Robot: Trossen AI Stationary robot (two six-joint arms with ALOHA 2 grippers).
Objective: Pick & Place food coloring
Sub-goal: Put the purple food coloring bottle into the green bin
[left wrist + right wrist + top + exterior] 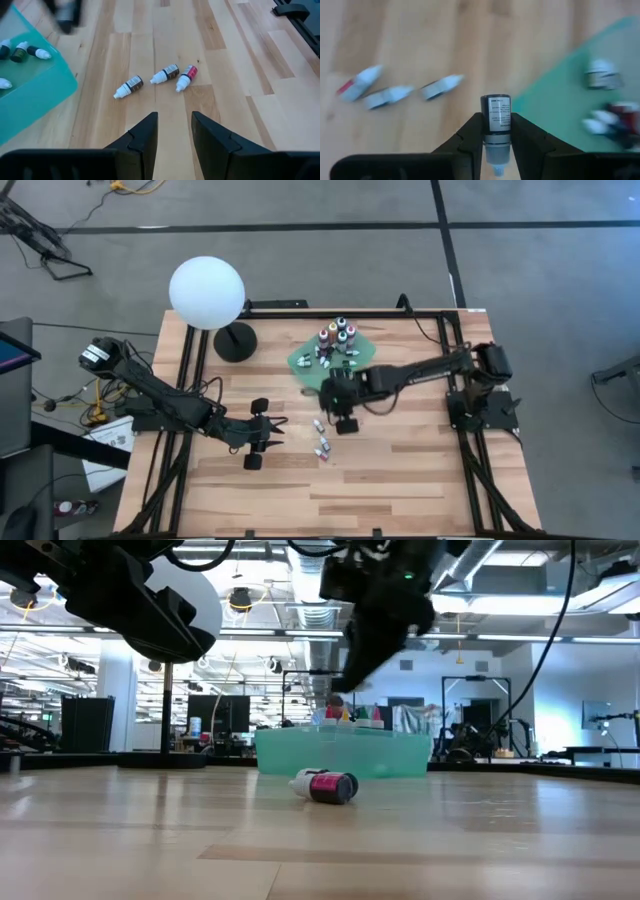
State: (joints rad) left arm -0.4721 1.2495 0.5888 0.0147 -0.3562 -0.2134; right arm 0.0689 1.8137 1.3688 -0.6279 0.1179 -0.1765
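My right gripper (496, 131) is shut on a small dark food coloring bottle (495, 114) and hangs above the table, near the green tray's (305, 360) near edge. Several capped bottles (337, 336) stand or lie in that tray. Three more bottles (321, 439) lie on their sides on the wooden table; the left wrist view shows them as a brown one (129, 86), another brown one (166, 74) and a red one (186, 78). My left gripper (175, 131) waits open, to the left of those three bottles, pointing at them. My right gripper pinches the bottle's body between its two fingers, just above the neck (496, 134). The fingers slant steeply down from above. The bottle lies along the fingers with its white nozzle (497, 170) toward the wrist and its labelled end forward. It hangs clear of the table.
A white globe lamp (207, 292) on a black foot stands at the table's far left. Black rails (190, 380) run along the left and right sides. In the low view one bottle (325, 785) lies in front of the tray (400, 755). Bare wood lies toward the near edge.
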